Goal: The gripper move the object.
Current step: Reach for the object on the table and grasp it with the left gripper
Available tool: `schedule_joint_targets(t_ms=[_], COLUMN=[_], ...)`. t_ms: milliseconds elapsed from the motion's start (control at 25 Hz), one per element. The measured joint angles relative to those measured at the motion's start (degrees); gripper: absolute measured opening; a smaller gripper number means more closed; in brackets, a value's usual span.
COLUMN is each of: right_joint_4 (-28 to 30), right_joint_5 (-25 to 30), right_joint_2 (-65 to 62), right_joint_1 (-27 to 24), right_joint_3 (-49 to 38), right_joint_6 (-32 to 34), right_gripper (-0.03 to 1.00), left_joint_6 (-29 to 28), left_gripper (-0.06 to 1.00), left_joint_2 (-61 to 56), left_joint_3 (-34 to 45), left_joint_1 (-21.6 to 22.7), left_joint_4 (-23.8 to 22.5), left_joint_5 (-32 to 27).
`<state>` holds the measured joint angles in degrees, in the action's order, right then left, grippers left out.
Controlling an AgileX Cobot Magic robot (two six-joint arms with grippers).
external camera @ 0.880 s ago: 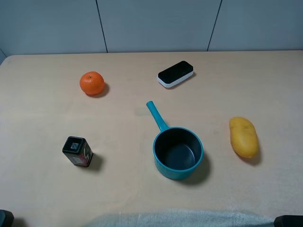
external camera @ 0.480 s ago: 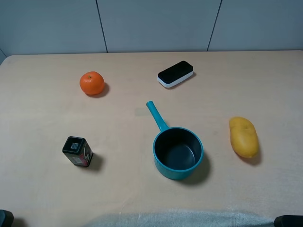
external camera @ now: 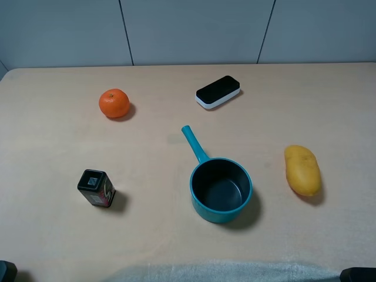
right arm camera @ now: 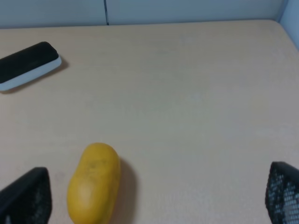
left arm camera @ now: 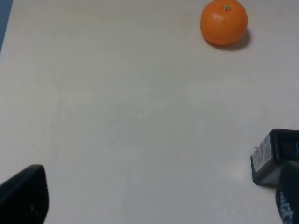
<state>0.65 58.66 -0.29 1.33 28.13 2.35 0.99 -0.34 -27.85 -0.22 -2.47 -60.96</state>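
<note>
left pincer [left arm camera: 154, 205], right pincer [right arm camera: 152, 200]: tips off-frame

No change is visible in the high view between the earlier moments and now. The mandarin [external camera: 114, 103] has not shifted on the table [external camera: 53, 147], and nothing else lying there has moved, turned or tipped. The wrist views offer no earlier pictures to compare.

The mandarin [external camera: 114, 103] looks finely dimpled, the table [external camera: 53, 153] smooth and matt, the saucepan [external camera: 216, 215] glossy.
</note>
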Motion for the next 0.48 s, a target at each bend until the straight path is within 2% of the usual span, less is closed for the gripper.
schedule_joint_targets(t_ms=[480], right_joint_4=[0.06], right_joint_5=[0.0], right_joint_2=[0.0], right_joint_1=[0.0], right_joint_3=[0.0], right_joint_6=[0.0], right_gripper=[0.69], left_joint_6=[-2.54], left_gripper=[0.99], left_joint_2=[0.26], left_joint_3=[-0.15], left_joint_1=[0.0], left_joint_4=[-1.31], left_joint_5=[-0.11])
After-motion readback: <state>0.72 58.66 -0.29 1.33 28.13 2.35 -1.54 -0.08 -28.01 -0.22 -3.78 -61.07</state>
